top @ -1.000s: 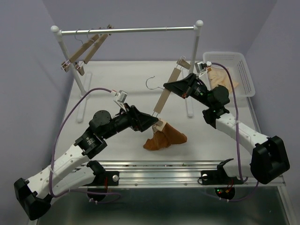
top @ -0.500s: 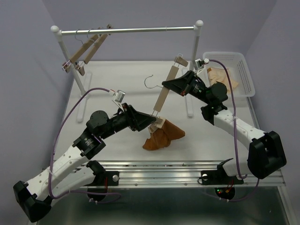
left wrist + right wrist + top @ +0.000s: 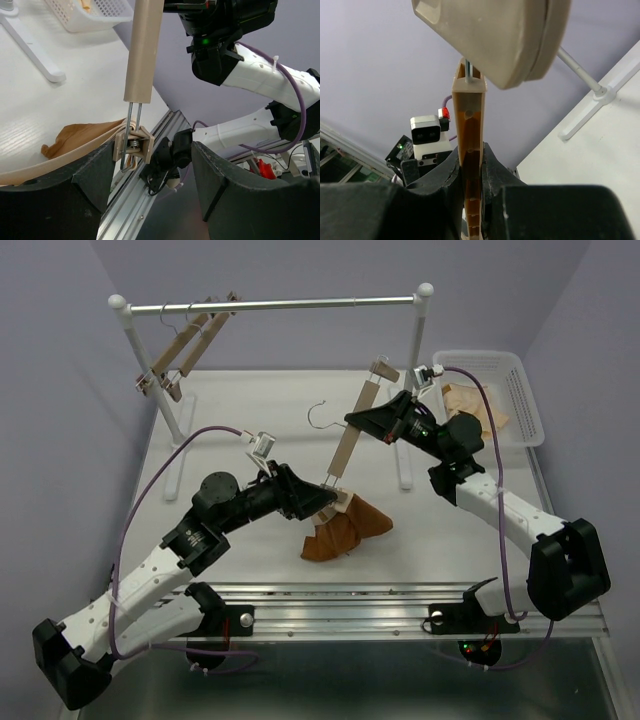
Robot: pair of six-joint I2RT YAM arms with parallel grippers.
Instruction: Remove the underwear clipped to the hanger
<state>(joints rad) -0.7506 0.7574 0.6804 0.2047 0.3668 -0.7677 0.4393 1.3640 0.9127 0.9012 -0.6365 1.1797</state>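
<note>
Left wrist showed our left gripper (image 3: 152,157) released astride the lower clip (image 3: 134,145) of the hanger (image 3: 142,50), with the right gripper (image 3: 471,172) clenched on the hanger higher up. We feared an off-centre squeeze would leave the underwear (image 3: 82,136) pinched.

Left jaws wide — right jaws tight

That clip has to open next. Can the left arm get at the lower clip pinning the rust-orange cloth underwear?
Probably yes. The left gripper stands open with the clip between its fingers, nothing else in the gap. The right gripper, shut on the slim light-wood hanger, holds it higher up.
</note>
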